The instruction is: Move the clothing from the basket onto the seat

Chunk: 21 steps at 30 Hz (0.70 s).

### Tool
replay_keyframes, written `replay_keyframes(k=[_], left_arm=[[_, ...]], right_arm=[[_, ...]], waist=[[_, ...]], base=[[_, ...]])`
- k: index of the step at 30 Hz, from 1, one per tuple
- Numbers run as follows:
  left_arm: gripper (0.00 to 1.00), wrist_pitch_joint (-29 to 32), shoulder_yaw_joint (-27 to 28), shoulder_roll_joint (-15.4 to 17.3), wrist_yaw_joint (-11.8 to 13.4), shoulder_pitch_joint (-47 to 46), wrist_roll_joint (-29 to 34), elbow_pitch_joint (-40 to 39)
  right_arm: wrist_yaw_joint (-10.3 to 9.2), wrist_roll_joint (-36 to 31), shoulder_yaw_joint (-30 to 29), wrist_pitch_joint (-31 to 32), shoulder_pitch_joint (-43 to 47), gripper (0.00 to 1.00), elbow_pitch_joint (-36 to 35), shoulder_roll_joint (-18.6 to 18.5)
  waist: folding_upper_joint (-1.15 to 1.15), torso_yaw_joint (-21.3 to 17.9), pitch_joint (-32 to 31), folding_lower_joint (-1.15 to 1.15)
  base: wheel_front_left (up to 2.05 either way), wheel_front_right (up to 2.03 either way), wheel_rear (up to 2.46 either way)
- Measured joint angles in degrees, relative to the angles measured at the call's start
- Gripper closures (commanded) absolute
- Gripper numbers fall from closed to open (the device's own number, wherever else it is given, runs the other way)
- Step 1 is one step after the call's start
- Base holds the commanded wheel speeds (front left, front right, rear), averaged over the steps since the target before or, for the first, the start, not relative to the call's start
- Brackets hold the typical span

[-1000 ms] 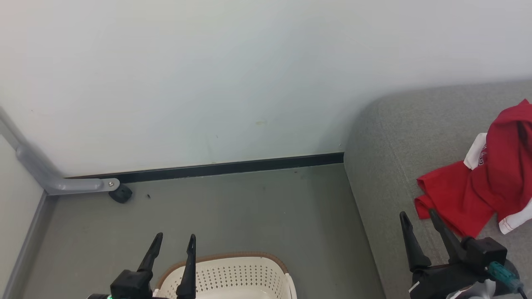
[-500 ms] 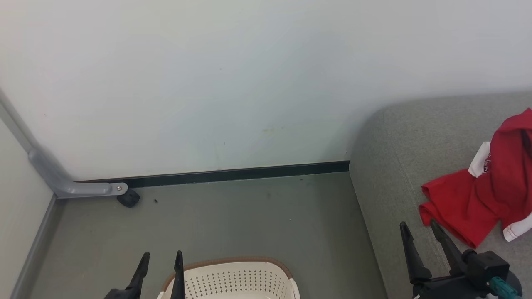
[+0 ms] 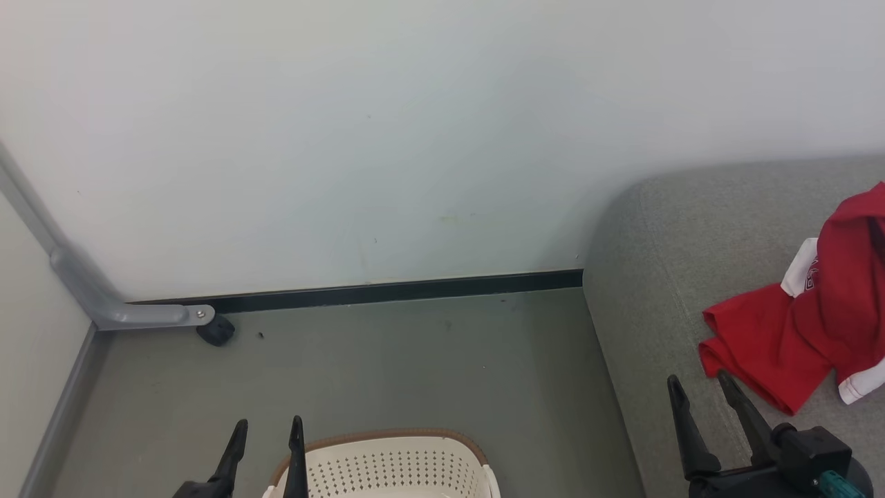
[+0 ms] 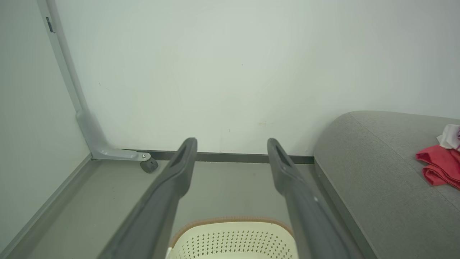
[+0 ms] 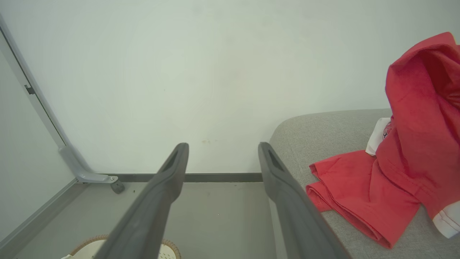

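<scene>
A red garment with white trim (image 3: 795,339) (image 5: 395,169) (image 4: 440,167) lies crumpled on the grey fabric seat (image 3: 664,277) (image 5: 323,129) (image 4: 377,172) at the right. The cream perforated basket (image 3: 387,467) (image 4: 233,241) (image 5: 90,248) with its brown rim stands on the floor at the bottom middle; no clothing shows in the part of it that I see. My left gripper (image 3: 268,429) (image 4: 231,147) hangs open just left of the basket's rim. My right gripper (image 3: 698,386) (image 5: 222,153) is open and empty over the seat's front edge, just short of the garment.
A pale wall with a dark skirting strip (image 3: 387,290) runs behind the grey floor (image 3: 387,366). A grey metal bracket with a black caster (image 3: 216,330) stands at the left corner, beside a pale panel.
The head camera tilted, so the whole picture slid down and right. The left gripper sank lower in the view. The garment lies as before.
</scene>
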Motion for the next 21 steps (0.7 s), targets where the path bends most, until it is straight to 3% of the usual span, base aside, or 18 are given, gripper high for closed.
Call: replay_keyframes(k=[21], left_arm=[[0.0, 0.05, 0.37, -0.66, 0.0, 0.03, 1.49, 0.74]], right_arm=[[-0.19, 0.03, 0.0, 1.31, 0.92, 0.0, -2.54, -0.2]], waist=[[0.0, 0.44, 0.34, 0.0]], base=[[0.0, 0.0, 0.0]])
